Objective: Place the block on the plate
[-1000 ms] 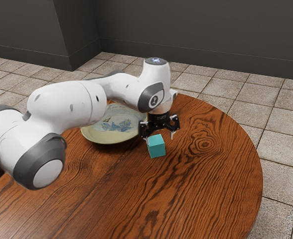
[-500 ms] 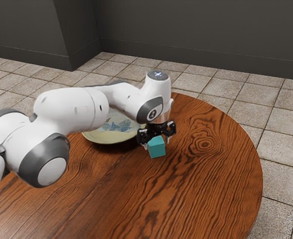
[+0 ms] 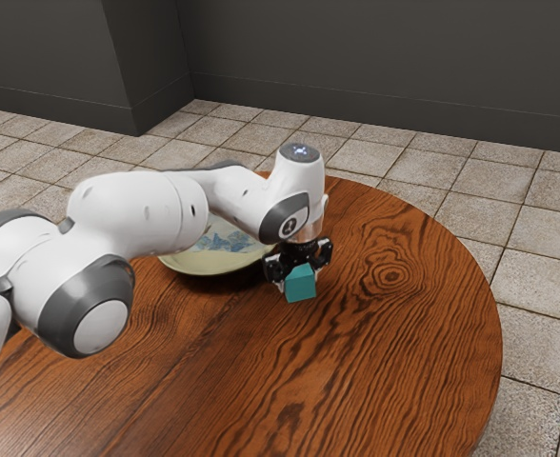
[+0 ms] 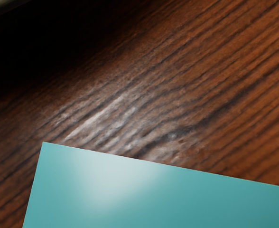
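Exterior view: the teal, cube-shaped block [image 3: 301, 288] lies just below the middle of the frame, its base at the surface of the round, brown wood-grained desk [image 3: 394, 352]. It stands upright; one flat side faces the camera almost squarely, the lower edge of that side rising slightly toward the exterior view's right. Its visible edges look about equal, so no long axis can be singled out. The black two-finger gripper [image 3: 300, 277] points downward at the block; whether it is open or closed, and whether it has hold of the block, cannot be told. Left of and above the block in the frame, near it but apart, lies the round, pale plate with a blue pattern [image 3: 213, 263], partly hidden by the white arm [image 3: 137, 214].

Wrist view: the block's smooth face, marked by a pale highlight, occupies the lower part of the frame. Its long visible edge slants down toward the lower right, crossing the grain of the desk, which climbs toward the upper right. This view adds a corner of that face at centre left and a glossy patch on the wood beside it; the exterior view adds the plate's blue pattern and the arm.
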Controlling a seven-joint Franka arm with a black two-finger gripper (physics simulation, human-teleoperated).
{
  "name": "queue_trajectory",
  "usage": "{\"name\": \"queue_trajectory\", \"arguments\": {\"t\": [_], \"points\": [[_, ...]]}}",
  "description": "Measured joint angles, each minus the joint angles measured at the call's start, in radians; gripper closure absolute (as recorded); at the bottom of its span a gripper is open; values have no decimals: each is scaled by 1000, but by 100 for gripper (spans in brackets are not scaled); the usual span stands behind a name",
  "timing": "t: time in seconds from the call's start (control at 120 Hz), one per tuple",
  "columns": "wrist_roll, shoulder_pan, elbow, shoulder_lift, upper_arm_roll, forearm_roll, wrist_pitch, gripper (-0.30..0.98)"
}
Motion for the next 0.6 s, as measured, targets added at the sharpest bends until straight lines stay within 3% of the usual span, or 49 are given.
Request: {"name": "queue_trajectory", "arguments": {"t": [0.6], "points": [[-10,-29,-61,-91,10,-3,-10,28]]}}
